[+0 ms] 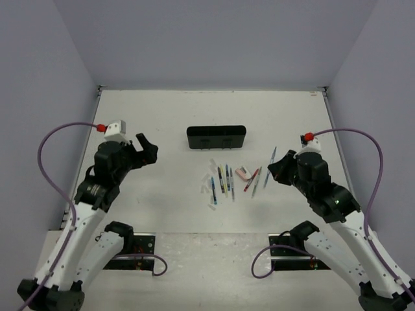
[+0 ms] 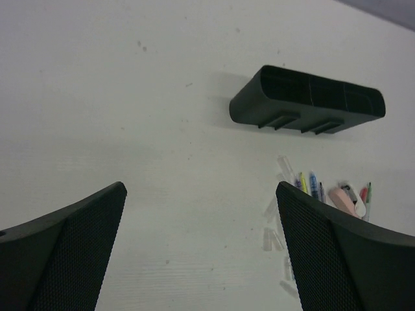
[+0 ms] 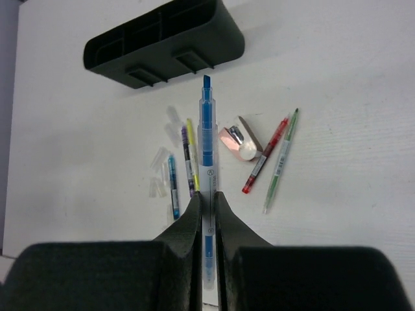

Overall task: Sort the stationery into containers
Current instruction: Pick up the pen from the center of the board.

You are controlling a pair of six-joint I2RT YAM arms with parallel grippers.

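In the right wrist view my right gripper [image 3: 207,197] is shut on a blue pen [image 3: 207,129] whose tip points at the black container tray [image 3: 162,45]. Seen from above, that gripper [image 1: 277,170] sits right of the loose stationery with the blue pen [image 1: 270,159] in it. Beside it lie a red pen [image 3: 266,155], a green pen [image 3: 281,162], a yellow pen [image 3: 192,152], a teal pen [image 3: 174,184] and the pinkish stapler [image 3: 238,139]. My left gripper [image 1: 146,148] hangs open over bare table, left of the tray [image 1: 216,137], with nothing between its fingers [image 2: 305,246].
Clear pen caps [image 3: 159,172] lie scattered left of the pens. The table's side walls rise at left and right. Both black base plates [image 1: 130,249] are at the near edge.
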